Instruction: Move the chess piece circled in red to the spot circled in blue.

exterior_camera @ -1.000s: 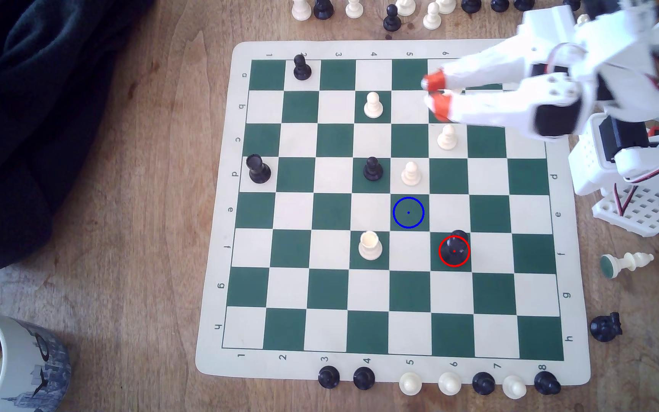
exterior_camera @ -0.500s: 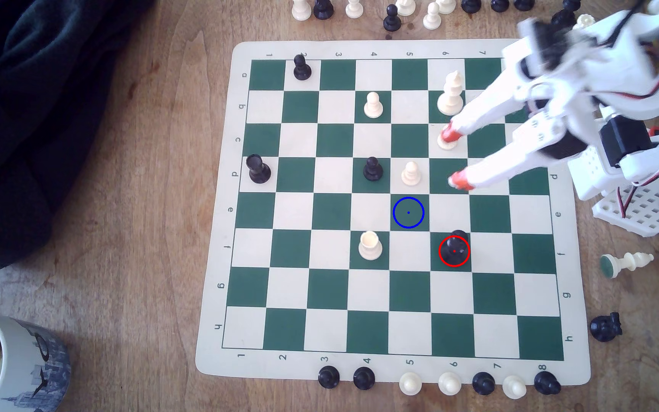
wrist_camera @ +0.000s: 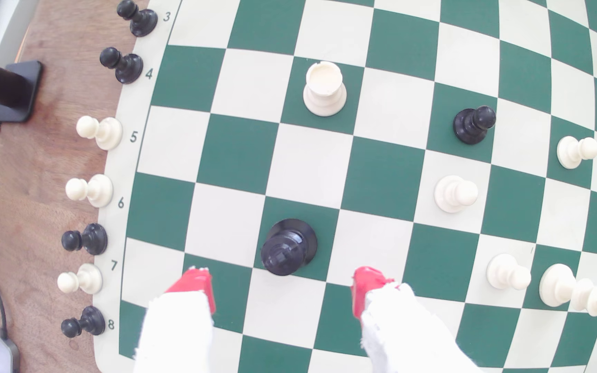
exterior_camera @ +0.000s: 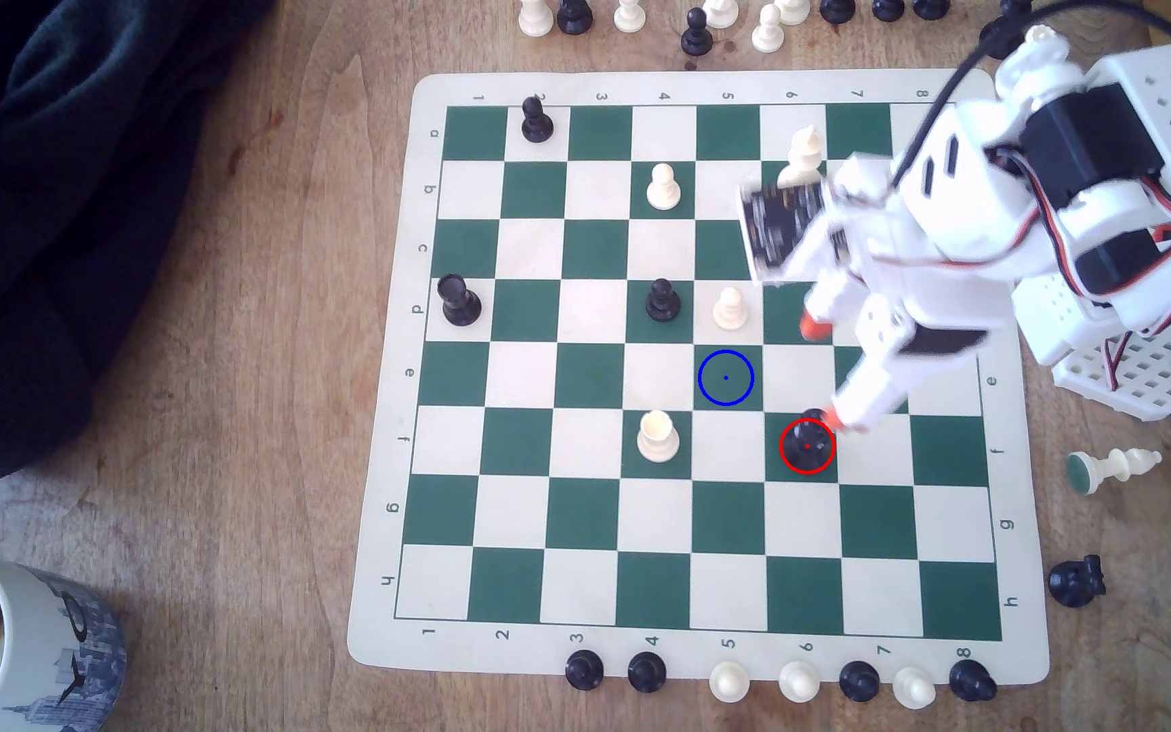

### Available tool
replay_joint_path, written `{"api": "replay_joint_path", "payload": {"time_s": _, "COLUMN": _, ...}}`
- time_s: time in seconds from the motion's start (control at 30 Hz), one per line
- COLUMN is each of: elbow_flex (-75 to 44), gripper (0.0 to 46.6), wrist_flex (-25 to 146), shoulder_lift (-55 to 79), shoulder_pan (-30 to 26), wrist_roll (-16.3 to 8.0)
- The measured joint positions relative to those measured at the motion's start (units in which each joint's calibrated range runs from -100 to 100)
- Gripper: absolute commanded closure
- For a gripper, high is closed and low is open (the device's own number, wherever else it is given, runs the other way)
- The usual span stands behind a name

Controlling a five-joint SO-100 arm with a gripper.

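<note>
Wooden table (exterior_camera: 216,422), green-and-cream chess mat (exterior_camera: 385,654) on top. Gripper (exterior_camera: 825,373) above mat, fingers spread wide, grasping nothing. Chess piece (exterior_camera: 806,442) upright on red-ringed green square, one orange fingertip (exterior_camera: 837,419) just beside its top. Spot (exterior_camera: 725,378) bare, diagonally next to that square.

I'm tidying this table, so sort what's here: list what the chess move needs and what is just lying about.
Needed for the move:
- red-ringed black piece
- blue-ringed square
- gripper, jaws open, not yet around the piece

Lying about:
- white rook
- black pawn
- mug
- dark cloth
- toppled white piece beside the board
</note>
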Motion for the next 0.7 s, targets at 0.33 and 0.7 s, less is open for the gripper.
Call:
{"api": "replay_joint_path", "payload": {"time_s": 0.33, "elbow_flex": 2.71, "gripper": 25.3, "wrist_flex": -0.64, "shoulder_lift": 3.94, "shoulder_pan": -1.25, "wrist_roll": 0.59}}
{"api": "replay_joint_path", "payload": {"time_s": 0.7, "elbow_flex": 7.23, "gripper": 26.3, "wrist_flex": -3.75, "shoulder_lift": 10.72, "shoulder_pan": -4.57, "wrist_roll": 0.88}}
